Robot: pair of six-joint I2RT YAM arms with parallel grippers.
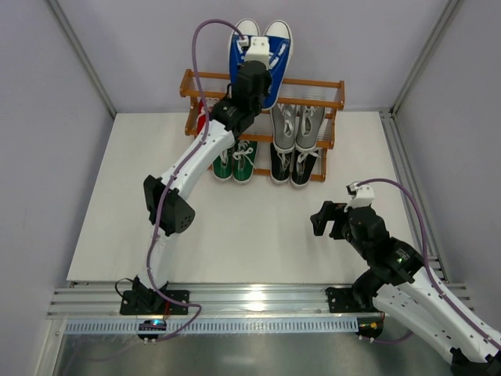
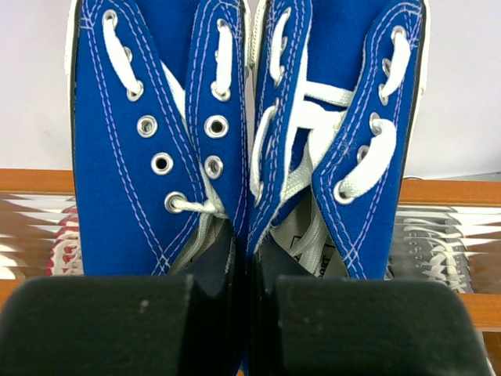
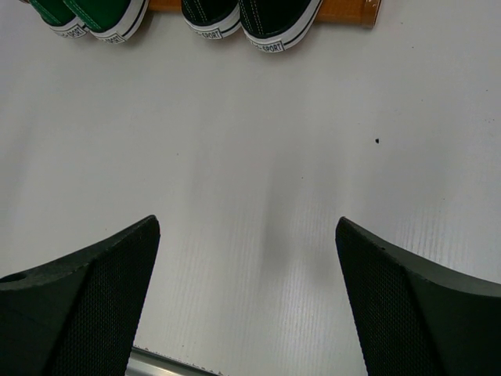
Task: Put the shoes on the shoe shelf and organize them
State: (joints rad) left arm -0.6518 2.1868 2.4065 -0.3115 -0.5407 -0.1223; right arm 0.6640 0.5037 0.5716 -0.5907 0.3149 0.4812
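My left gripper [image 1: 255, 77] is shut on the blue pair of shoes [image 1: 261, 48], pinching the two inner heel walls together, and holds them over the top tier of the shoe shelf [image 1: 313, 84]. In the left wrist view the blue pair [image 2: 156, 141] fills the frame above my gripper [image 2: 250, 313]. The grey pair [image 1: 297, 125] sits on the middle tier at the right. The black pair [image 1: 297, 164] and the green pair [image 1: 235, 160] sit on the bottom tier. The red pair [image 1: 202, 117] is mostly hidden behind my left arm. My right gripper [image 1: 329, 219] is open and empty over the table [image 3: 246, 298].
The right wrist view shows the green heels [image 3: 94, 16], the black heels [image 3: 250, 19] and the shelf's bottom rail [image 3: 344, 9] ahead. White mat [image 1: 235, 235] lies in front of the shelf. Grey walls enclose the back and sides. A metal rail [image 1: 258, 301] runs along the near edge.
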